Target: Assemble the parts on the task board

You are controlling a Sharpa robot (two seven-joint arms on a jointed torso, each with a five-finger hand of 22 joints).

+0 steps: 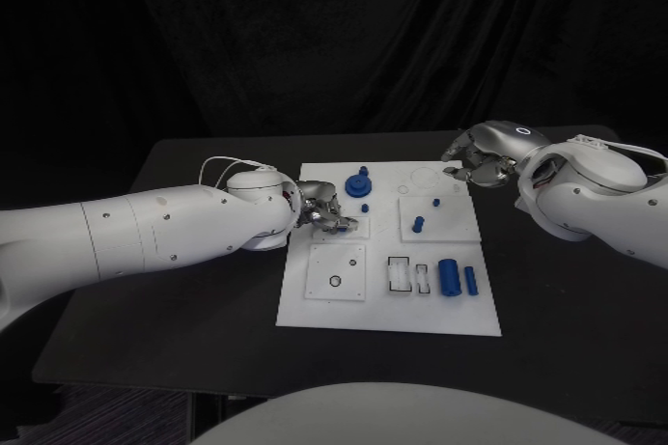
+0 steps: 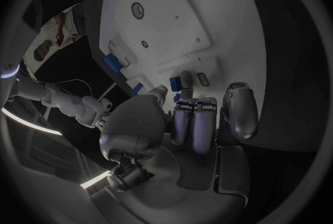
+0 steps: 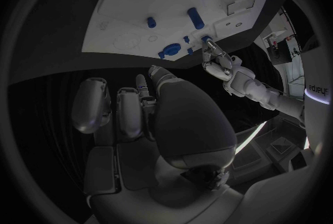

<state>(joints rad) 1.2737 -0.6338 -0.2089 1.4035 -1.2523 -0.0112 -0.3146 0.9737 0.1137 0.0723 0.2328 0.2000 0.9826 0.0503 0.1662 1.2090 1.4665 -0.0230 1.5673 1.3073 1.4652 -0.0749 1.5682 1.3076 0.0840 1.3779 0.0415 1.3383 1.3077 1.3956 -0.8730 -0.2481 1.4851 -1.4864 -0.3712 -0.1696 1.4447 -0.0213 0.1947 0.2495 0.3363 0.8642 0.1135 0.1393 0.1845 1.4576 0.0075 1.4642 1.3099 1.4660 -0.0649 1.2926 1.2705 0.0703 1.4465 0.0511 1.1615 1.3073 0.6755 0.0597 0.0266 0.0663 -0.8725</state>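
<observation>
The white task board [image 1: 390, 310] lies in the middle of the black table. My left hand [image 1: 320, 213] is over the board's left side and pinches a small blue part [image 1: 348, 221] between its fingertips; the left wrist view shows this part [image 2: 175, 84] just above the board [image 2: 160, 13]. My right hand [image 1: 473, 165] hangs at the board's far right corner with its fingers curled in and nothing in them. A blue gear-like part [image 1: 359, 184] stands near the far edge. A thick blue cylinder [image 1: 448, 276] and a thinner one [image 1: 471, 280] lie at the near right.
Two short blue pegs [image 1: 434, 202] [image 1: 419, 222] stand in the small right-hand plate. A plate with a round hole [image 1: 336, 271] sits at the near left. Bare black table [image 1: 167, 348] surrounds the board. The right wrist view shows the left hand [image 3: 218, 63] beyond the board [image 3: 139, 1].
</observation>
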